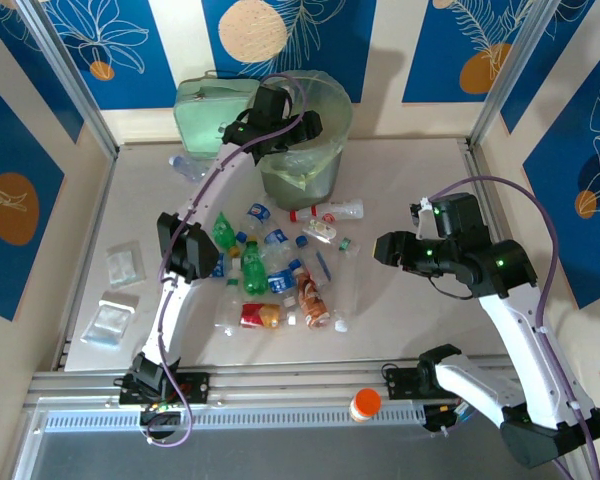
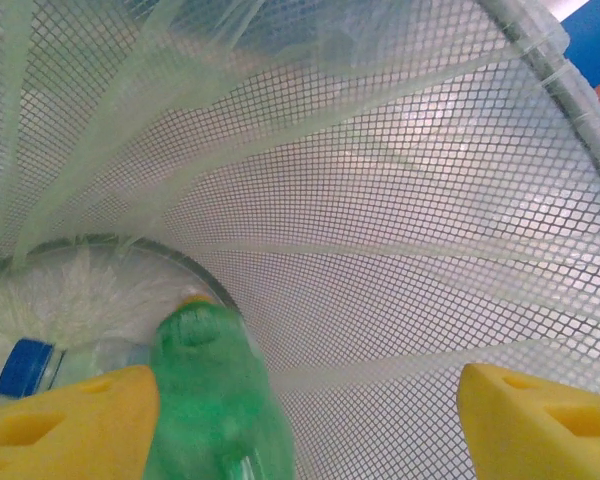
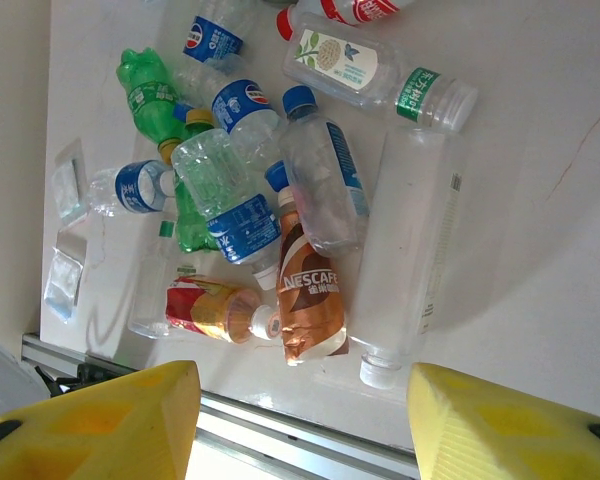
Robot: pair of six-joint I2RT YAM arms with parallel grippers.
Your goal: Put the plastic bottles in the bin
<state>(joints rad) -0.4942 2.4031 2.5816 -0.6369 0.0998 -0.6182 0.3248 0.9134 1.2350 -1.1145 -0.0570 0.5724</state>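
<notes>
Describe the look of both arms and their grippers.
The left arm and right arm: white links, black joints, a looping purple cable each. Small green lights glow on the right arm. The left fingers and right fingers are blunt yellow wedges.

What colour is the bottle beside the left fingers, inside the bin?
The bottle is green; the left wrist view shows it best.

Bright, even light; soft shadows; green bottle [image 2: 210,400] blurred, perhaps too close.

Roughly a dozen plastic bottles [image 1: 254,270] lie loose, two more inside the one bin [image 1: 315,185] — plus one orange-capped jar [image 1: 365,404].
</notes>
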